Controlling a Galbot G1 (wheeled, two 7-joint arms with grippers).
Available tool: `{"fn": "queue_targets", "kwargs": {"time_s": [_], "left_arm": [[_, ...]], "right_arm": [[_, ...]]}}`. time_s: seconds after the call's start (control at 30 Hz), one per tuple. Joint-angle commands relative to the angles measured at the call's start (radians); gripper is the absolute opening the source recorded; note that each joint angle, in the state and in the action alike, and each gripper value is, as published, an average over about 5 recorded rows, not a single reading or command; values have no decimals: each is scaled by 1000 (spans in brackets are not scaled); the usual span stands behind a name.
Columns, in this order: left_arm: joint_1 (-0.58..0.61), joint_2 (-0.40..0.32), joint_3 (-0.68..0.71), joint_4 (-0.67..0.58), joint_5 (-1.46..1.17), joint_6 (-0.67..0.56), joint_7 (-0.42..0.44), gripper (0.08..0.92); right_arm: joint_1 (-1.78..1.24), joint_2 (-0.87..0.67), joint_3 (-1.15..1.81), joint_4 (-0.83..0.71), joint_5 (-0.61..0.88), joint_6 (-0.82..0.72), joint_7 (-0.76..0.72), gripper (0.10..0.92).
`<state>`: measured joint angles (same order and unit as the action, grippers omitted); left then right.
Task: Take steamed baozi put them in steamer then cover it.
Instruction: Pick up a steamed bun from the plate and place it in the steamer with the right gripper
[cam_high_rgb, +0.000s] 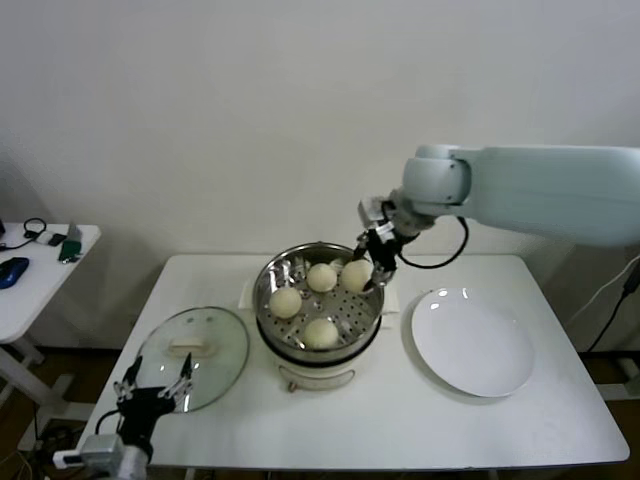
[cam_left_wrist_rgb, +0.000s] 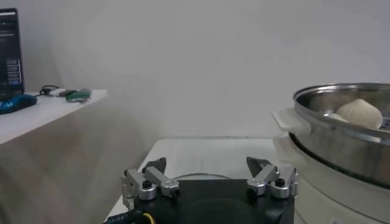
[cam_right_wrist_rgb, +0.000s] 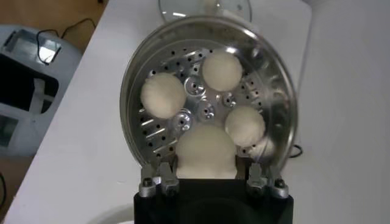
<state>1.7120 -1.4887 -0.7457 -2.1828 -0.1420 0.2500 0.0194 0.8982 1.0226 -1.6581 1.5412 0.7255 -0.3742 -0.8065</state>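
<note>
Step in hand, judged: seating the fourth bun in the pot before release.

Nearest the robot, the left tool (cam_high_rgb: 152, 388) waits at the front-left corner of the white desk (cam_high_rgb: 380, 425), jaws standing wide and holding nothing. Just ahead of it lies the round clear glass cover with steel rim and cream bar handle (cam_high_rgb: 195, 352), flat on the desk beside the pot (next job, presumably).

Next out, the large shiny steel steamer with perforated tray and white base (cam_high_rgb: 268, 300) sits mid-desk. Three of the small cream-white domed baozi (cam_right_wrist_rgb: 163, 95) rest free on the tray. To its right the flat white plate (cam_high_rgb: 472, 342) holds nothing.

Farthest, the right tool (cam_right_wrist_rgb: 206, 178) is over the steamer's far-right edge, closed on the fourth baozi (cam_right_wrist_rgb: 206, 151), which sits between the jaws, just beside its neighbour and low over the tray.

To do it well:
- lower until the bun bears on the tray;
- open gently;
- lift straight up, clear of the rim and the adjacent bun (soft dough, may cling).
</note>
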Motion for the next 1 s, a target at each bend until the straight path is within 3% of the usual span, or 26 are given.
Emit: {"fn": "queue_targets", "kwargs": {"time_s": [0.03, 0.5, 0.83, 1.0], "left_arm": [[-2, -3, -6, -2, -8, 4, -1, 823], [-6, -2, -26, -5, -7, 6, -1, 823], [-8, 7, -48, -17, -18, 49, -1, 823], [-11, 19, -45, -28, -34, 88, 0, 823]], "right_arm": [[-211, 56, 41, -78, -120, -47, 47, 638], [-295, 95, 102, -210, -169, -5, 25, 649], [-123, 42, 77, -224, 0, 137, -134, 807], [-44, -37, 101, -266, 109, 197, -191, 822]]}}
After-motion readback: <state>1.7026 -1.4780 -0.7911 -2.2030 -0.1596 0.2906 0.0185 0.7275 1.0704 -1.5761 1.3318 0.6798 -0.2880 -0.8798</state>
